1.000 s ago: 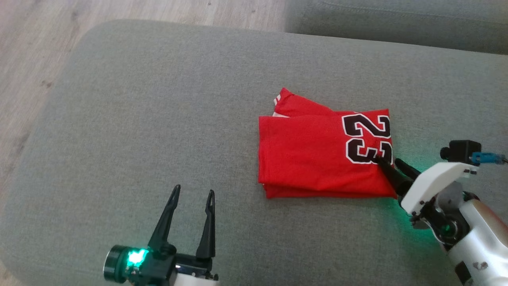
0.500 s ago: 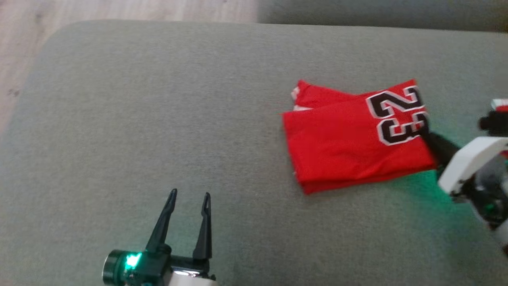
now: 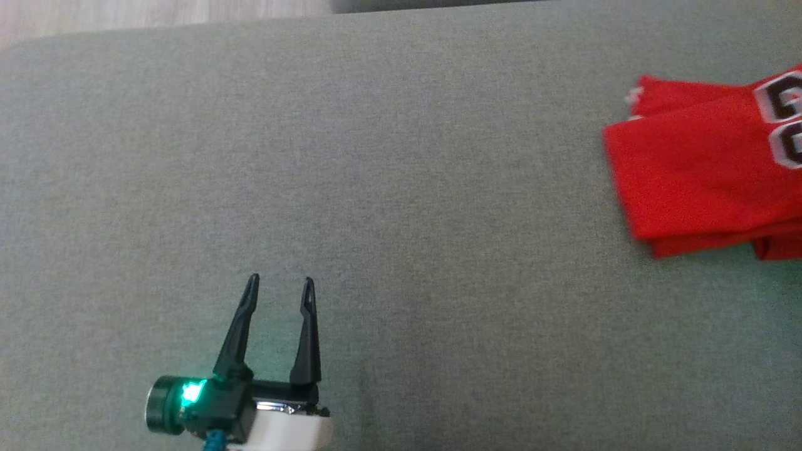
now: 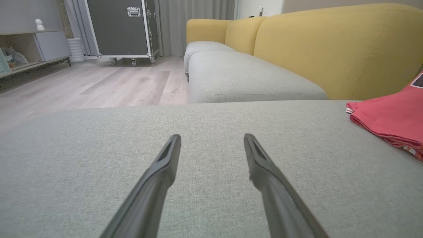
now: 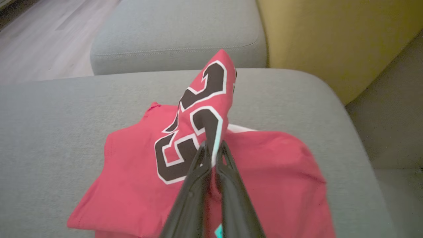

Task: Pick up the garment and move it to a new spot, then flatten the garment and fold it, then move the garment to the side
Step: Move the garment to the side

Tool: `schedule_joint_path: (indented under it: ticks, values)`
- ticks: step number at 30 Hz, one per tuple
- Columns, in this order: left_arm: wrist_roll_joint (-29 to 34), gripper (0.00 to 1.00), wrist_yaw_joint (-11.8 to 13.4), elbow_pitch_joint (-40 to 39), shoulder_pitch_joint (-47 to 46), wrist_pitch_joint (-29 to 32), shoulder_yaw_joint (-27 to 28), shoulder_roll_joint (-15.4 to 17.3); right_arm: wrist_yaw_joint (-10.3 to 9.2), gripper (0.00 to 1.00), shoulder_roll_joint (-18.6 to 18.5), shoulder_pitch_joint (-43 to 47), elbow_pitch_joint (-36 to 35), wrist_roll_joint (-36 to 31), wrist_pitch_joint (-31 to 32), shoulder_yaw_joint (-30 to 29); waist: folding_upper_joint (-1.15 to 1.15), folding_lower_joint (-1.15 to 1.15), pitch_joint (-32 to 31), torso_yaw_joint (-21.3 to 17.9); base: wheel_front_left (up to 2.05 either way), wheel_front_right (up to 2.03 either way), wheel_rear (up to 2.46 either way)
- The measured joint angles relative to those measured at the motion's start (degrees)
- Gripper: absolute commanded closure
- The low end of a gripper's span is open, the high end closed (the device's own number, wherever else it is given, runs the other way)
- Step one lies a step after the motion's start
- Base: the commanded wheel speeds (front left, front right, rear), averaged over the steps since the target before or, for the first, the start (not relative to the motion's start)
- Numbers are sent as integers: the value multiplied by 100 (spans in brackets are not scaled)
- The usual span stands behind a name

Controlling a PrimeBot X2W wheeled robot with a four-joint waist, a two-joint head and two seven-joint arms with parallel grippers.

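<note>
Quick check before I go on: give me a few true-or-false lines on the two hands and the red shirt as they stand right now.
The right hand is shut on the shirt. True.
The left hand is shut. False: its fingers stand apart with nothing between them.
The shirt is red with a black number edged in white. True.
The shirt lies on the wooden floor. False: it is on the grey cushion, with the pinched part raised.
The left hand touches the shirt. False: bare cushion lies between them.
</note>
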Motion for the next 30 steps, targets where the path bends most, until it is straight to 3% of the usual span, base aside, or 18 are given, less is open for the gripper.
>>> schedule_joint_path:
  ticks: [3,4,6,11,16,22,30]
  values:
    - [-260,0,-181,-110,-68,0,132,0,0,100,-346,421,-68,-213,192,-703,0,0,88,-68,0,0,0]
    - [-343,0,-249,-111,-87,0,138,-2,0,86,-348,511,-62,-285,211,-815,0,0,88,-72,0,0,0]
    - [-387,0,-308,-108,-92,0,156,-4,0,0,-347,660,-46,-552,234,-998,0,0,71,-71,0,0,0]
    - [-371,0,-350,-86,-87,0,187,-5,0,0,-4,847,-55,-1262,91,-1485,0,-1,-96,-25,0,0,0]
    - [-332,0,-347,4,-27,0,189,-7,0,0,1042,1425,-396,-1818,-53,-1506,0,-1,-409,99,0,0,0]
    - [-280,0,-359,102,297,0,190,-7,0,0,2223,2225,-747,-2084,-386,-888,0,-1,-924,337,0,0,0]
    - [-120,0,-510,428,653,0,300,41,0,0,3275,2863,-520,-3099,-2084,-244,0,-2,-1619,736,0,0,0]
